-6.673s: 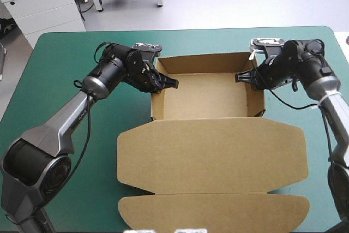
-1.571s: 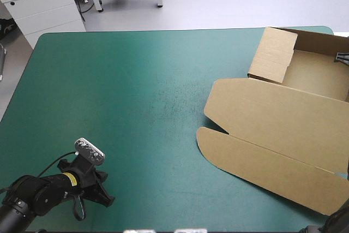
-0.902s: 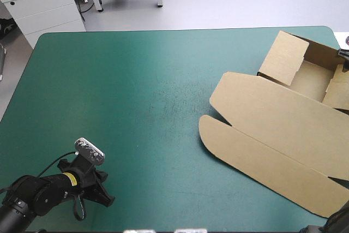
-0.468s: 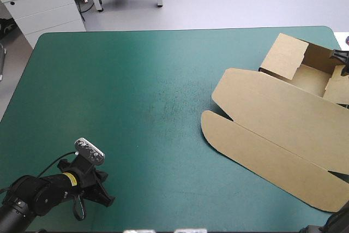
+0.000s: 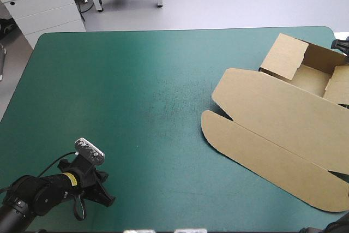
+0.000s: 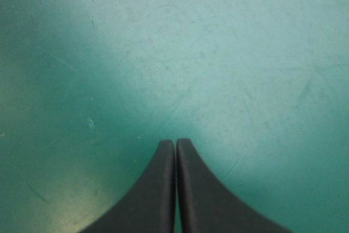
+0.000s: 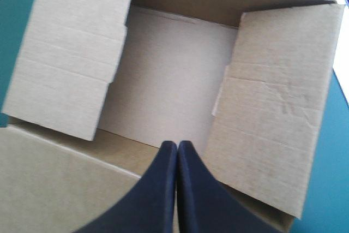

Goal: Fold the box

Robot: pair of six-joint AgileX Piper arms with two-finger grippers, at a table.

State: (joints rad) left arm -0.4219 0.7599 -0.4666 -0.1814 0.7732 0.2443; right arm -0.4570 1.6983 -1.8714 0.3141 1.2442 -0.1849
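Box (image 5: 272,113) sits at the far right corner of the table (image 5: 136,80), skewed to its edges, part of it running out of my high view on the right. It reads as an open tray (image 7: 169,85) with its side walls (image 7: 71,64) raised, and the lid (image 5: 283,129) lying flat on the teal-green cover toward the near side, its long tuck flap (image 5: 256,162) spread out beyond the crease. My guess is that it lies off in that corner because the tray stage of the fold is finished and the middle of the table is being left free. The right gripper (image 7: 176,143) hangs over the near wall of the tray, looking down into it. Its black fingers are pressed together into one point, and I see no board between them, so I take it as holding nothing. The left gripper (image 6: 175,141) is well apart from all this, low at the near left corner with only bare cover ahead of it. Its fingers are likewise pressed together. That looks like a parked pose, kept clear so it cannot catch the lid. Whether the right fingertips touch the board or hover just above it, I cannot tell from here.
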